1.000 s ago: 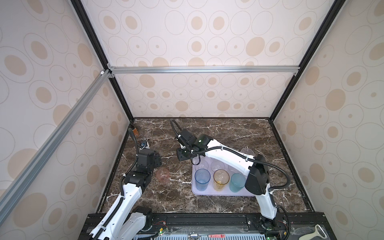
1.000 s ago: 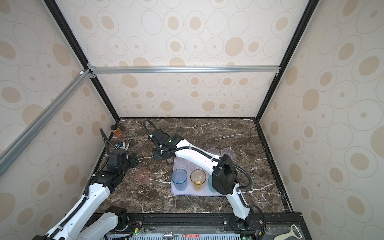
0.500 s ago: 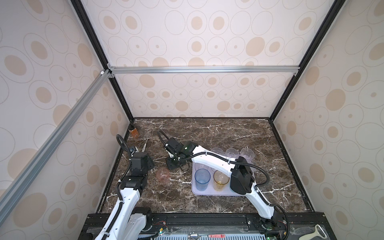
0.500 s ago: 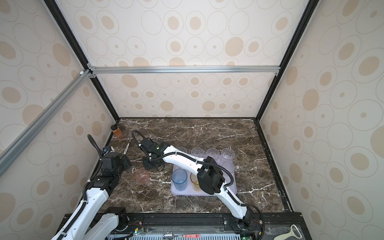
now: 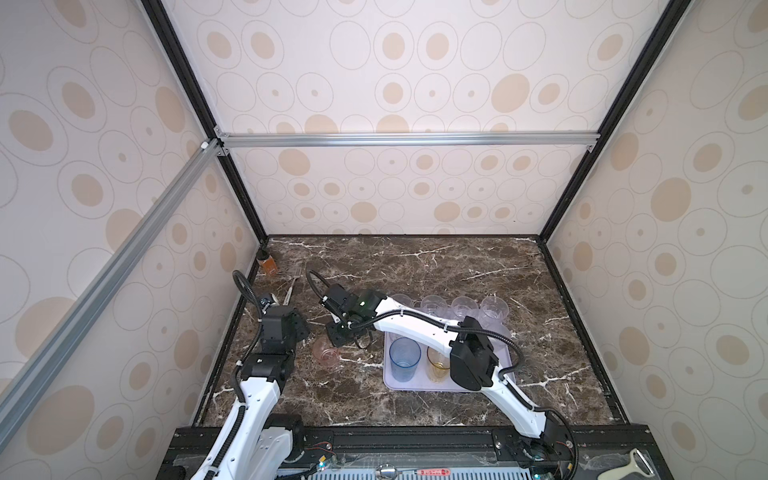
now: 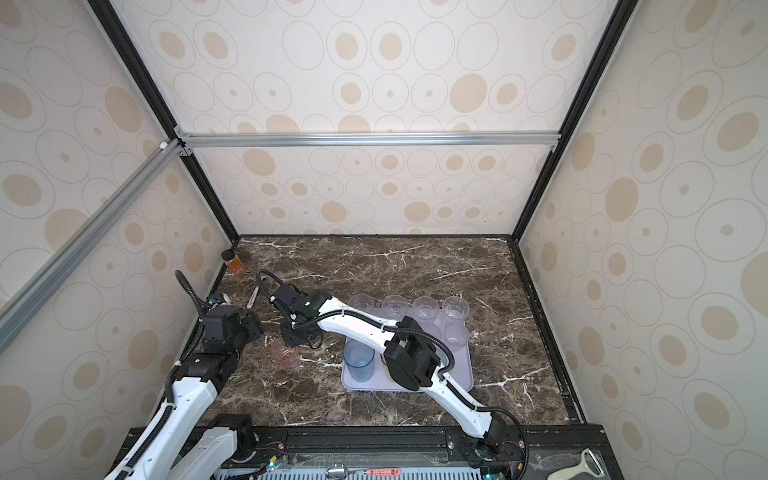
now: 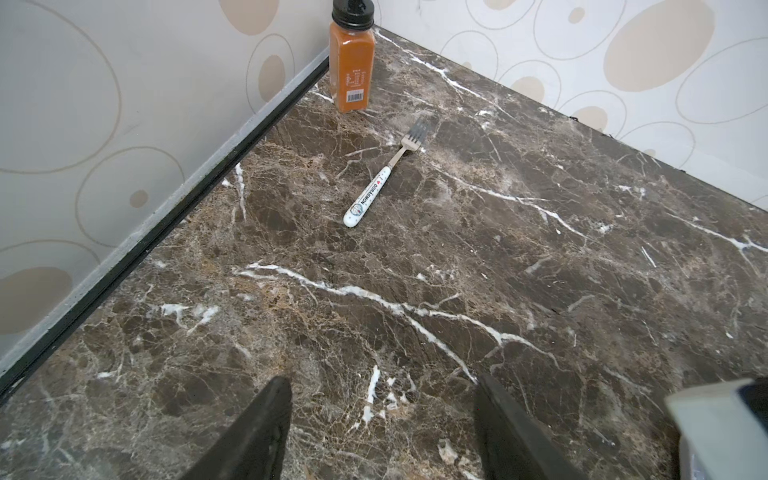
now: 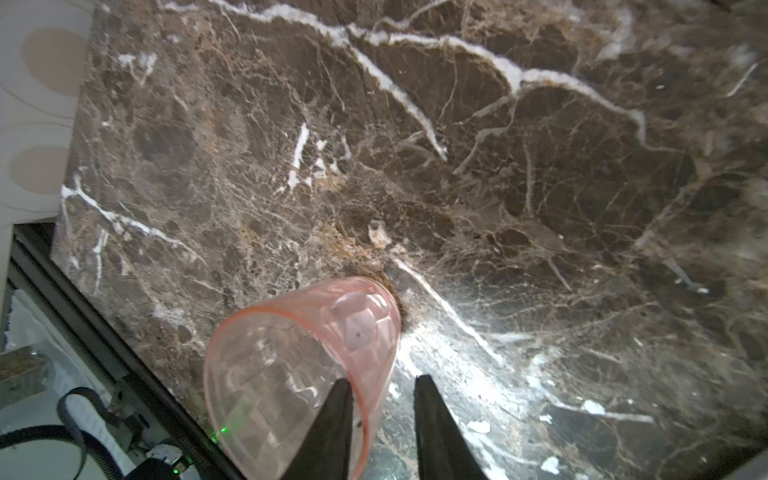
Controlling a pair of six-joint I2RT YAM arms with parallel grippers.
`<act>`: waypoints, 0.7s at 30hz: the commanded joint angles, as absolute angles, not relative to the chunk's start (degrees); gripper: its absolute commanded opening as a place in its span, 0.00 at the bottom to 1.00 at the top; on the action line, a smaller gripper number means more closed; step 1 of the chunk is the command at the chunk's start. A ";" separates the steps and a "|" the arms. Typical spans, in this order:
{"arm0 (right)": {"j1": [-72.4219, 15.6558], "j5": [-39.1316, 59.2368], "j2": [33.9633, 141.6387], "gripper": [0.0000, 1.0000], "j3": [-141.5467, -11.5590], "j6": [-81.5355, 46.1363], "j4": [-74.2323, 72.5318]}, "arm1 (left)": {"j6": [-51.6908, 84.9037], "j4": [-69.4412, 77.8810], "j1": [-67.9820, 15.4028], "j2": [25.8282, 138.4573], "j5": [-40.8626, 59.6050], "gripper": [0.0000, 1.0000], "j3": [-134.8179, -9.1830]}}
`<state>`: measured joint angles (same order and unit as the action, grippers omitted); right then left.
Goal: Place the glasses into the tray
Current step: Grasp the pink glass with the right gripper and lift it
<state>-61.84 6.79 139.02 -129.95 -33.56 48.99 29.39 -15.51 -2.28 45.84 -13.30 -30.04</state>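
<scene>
On the right tool (image 8: pixel 382 378) the jaws are narrowly apart and straddle the rim wall of the pink glass (image 8: pixel 291 374). One finger (image 8: pixel 332 428) dips inside the mouth; the other sits outside, with a sliver of marble showing between it and the wall. We read that as not clamped. The right arm reaches across the middle, tool pointing down.

The pink glass is small, handleless and translucent salmon-pink, with faceted sides, a thin rim and a paler flat base visible through the mouth. It tapers toward the base. As far as we can tell it stands upright – base on the tabletop (image 8: pixel 540 187), mouth up toward the wrist camera, long axis roughly vertical. In both top views the pink glass (image 5: pixel 326 356) sits on marble left of the tray (image 6: pixel 461 370), near its left edge but apart, outside it.

The left tool (image 7: pixel 380 378) is released, jaws wide over marble, near the pink glass.

In the tray:
- The tall blue-grey glass (image 5: pixel 404 361) and the amber-yellow glass (image 5: pixel 438 365) are at the near side.
- Four clear glasses (image 6: pixel 424 309) stand along the far edge.
- A frosted glass (image 6: pixel 457 334) is on the right.
- The right arm hides part of it.

In the far-left corner the amber bottle (image 7: pixel 352 70) is upright. The fork (image 7: pixel 384 178) lies flat near it, not touching.
</scene>
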 commanded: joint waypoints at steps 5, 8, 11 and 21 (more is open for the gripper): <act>-62.53 2.92 141.56 0.15 -133.92 -31.47 52.24 | 30.51 -14.43 -1.85 45.18 -12.74 0.69 -29.71; -62.51 2.22 140.74 0.08 -134.29 -31.16 52.51 | 29.99 -14.71 -1.85 44.91 -13.00 0.69 -30.20; -62.49 1.16 139.13 0.06 -134.25 -30.73 52.31 | 28.32 -15.62 -1.88 44.59 -14.22 0.69 -31.70; -60.54 -1.29 132.30 0.04 -134.26 -29.28 52.81 | 23.30 -19.88 -2.16 41.87 -15.97 0.70 -41.26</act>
<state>-61.23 0.54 137.71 -132.64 -30.11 51.86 25.45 -17.74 -2.28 42.94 -14.63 -37.01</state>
